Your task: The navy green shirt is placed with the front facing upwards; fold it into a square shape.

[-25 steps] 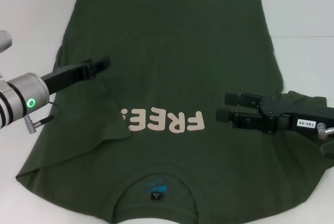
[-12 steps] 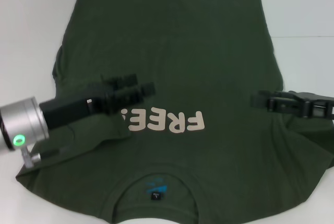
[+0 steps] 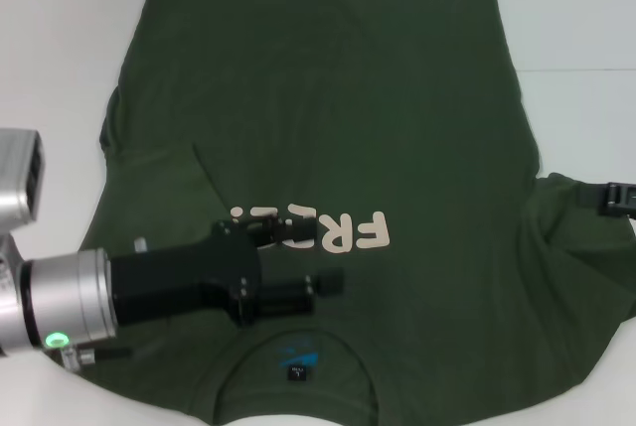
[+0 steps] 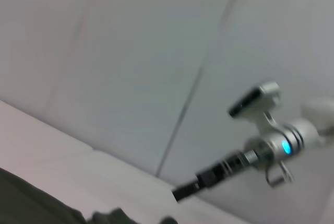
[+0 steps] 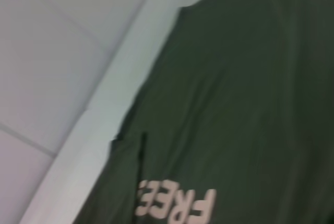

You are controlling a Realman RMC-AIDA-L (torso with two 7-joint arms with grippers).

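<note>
Left fingers: two dark fingers spread apart, nothing between them, one over the cream "FREE!" lettering, the other just collar-side of it.
Left gripper: reaches over the shirt's chest from the robot's left; its silver wrist with a green light sits over the near left sleeve.
Right gripper: only a dark tip shows at the right edge of the head view, over the right sleeve; whether it is spread or closed cannot be told.
Navy green shirt: spread front-up on the white bench, beneath the left fingers; collar with blue logo nearest the robot, hem at the far side.
Left sleeve: creased and partly folded inward.
</note>
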